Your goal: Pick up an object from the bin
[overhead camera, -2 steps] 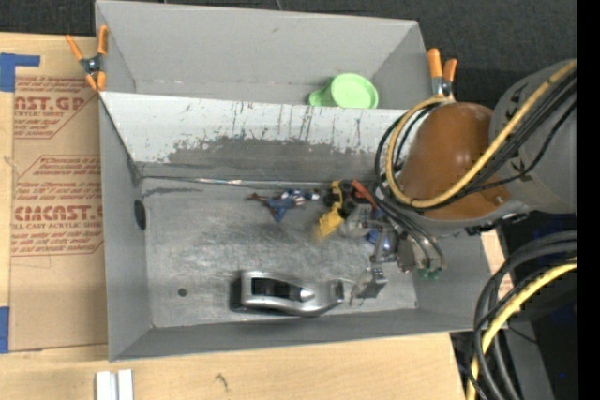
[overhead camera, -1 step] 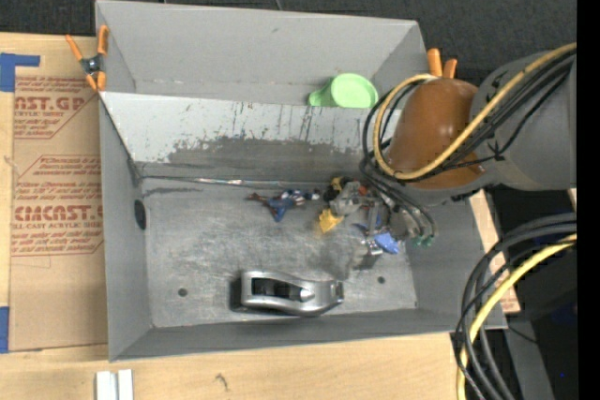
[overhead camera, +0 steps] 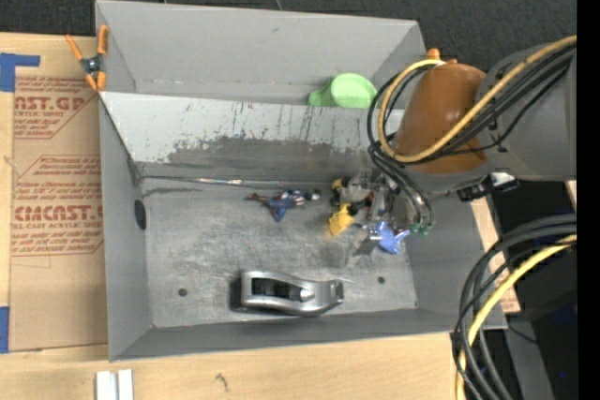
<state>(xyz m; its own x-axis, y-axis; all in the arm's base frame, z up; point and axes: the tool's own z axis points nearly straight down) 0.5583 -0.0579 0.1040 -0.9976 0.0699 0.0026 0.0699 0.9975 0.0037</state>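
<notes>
Grey metal bin (overhead camera: 187,239) with a scuffed floor holds a few scattered things. The gripper (overhead camera: 380,206) is low over the right part of the floor, close to the right wall, under the arm's orange cover (overhead camera: 441,112) and its looped yellow cables (overhead camera: 394,108). Its tip is lost among dark parts, so whether the jaws stand apart or together cannot be told.

A small yellow piece (overhead camera: 339,222) lies on the floor just left of the gripper and a little nearer the front. It is very close to the gripper, but contact cannot be judged. A small blue piece (overhead camera: 391,241) lies just beside the gripper on its front side. Whether either piece sits between the jaws cannot be told.

Further left, near the middle of the floor, lies a thin blue toy (overhead camera: 281,200), apart from the gripper. A silver and black stapler (overhead camera: 286,292) lies along the front wall, well apart from it. A green lump (overhead camera: 349,92) rests high on the sloping back wall. A small dark hole is in the left wall.
</notes>
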